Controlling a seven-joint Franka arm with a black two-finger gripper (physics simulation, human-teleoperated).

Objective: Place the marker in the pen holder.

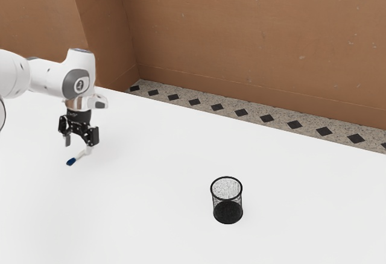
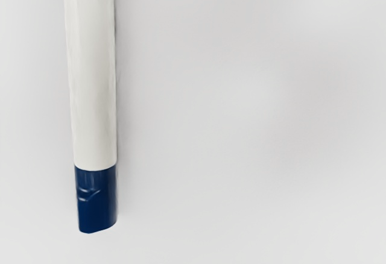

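Centring the open gripper [image 1: 80, 141] over the marker [image 1: 81, 155] looks like the step in hand. Its two fingers stand wide apart with nothing gripped between them, just above the table [image 1: 151, 204] at the exterior view's left. The marker lies flat on the table just beneath, its blue cap [image 2: 96, 202] reaching out toward the near left of the exterior view, its white body running back to the far right, under the hand.

To do this well, I would judge the sideways fit first and the drop second: one finger must come down on each long side of the white body, with the line of closing square across it. A finger landing on top could press the marker into the table or set it rolling, so a slow, straight descent seems wise. Closing on the body, clear of the cap, should give a firmer hold.

The pen holder [image 1: 227, 199] stands upright, well apart, nearer and to the exterior view's right. Its mouth faces up, so after a clean lift the marker will need tipping toward vertical and carrying above the rim before release.
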